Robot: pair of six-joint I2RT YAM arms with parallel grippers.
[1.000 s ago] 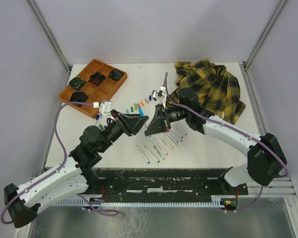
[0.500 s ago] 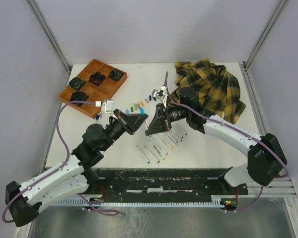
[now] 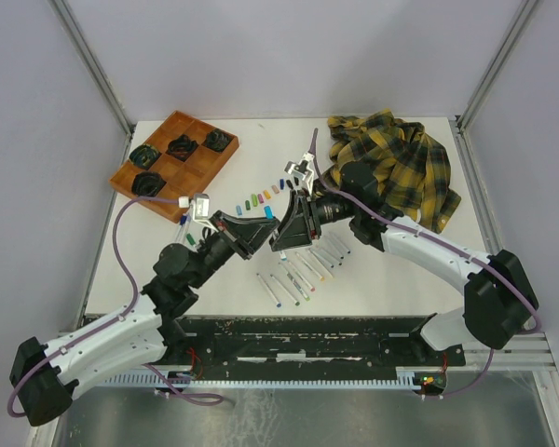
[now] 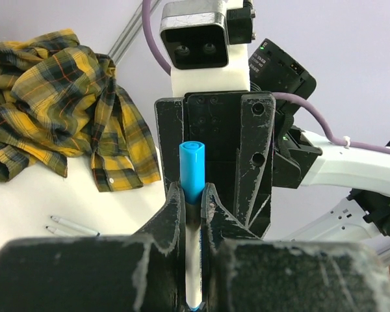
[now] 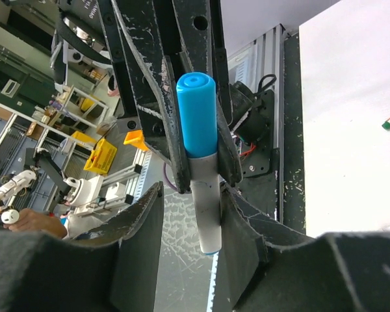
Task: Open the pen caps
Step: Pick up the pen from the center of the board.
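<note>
blue pen cap (image 4: 192,166) on its marker, raised above the table (image 3: 391,279)
left gripper (image 4: 193,195) clamps tight on the white marker barrel (image 4: 192,260) just below the cap; right gripper (image 5: 192,195) stands parted, fingers clear of the barrel either side. farther back, loose pen caps (image 3: 254,198) lie in a row on the table.

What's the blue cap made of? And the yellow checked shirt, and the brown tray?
Blue cap: smooth, evenly coloured and slightly shiny, so probably plastic.
Shirt: soft woven cloth, since it lies crumpled in folds.
Tray: looks like wood, brown and matt, though it might be coloured plastic.
</note>
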